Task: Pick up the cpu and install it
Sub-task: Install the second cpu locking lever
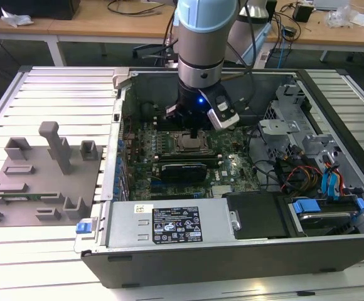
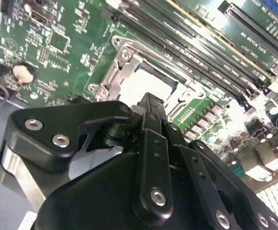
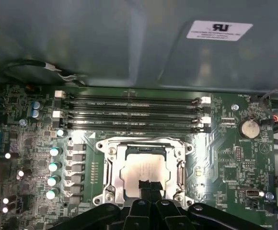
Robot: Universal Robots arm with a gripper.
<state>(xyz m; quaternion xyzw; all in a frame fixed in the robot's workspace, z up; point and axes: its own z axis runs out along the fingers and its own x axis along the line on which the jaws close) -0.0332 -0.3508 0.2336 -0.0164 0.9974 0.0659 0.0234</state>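
In the first wrist view the gripper (image 3: 148, 184) has its fingertips drawn together, pressing down on the cpu (image 3: 141, 168); whether they pinch it is unclear. The cpu lies flat inside the metal socket frame (image 3: 109, 168) on the motherboard (image 3: 235, 158). The fingers hide its near edge. Beyond run the memory slots (image 3: 129, 112).
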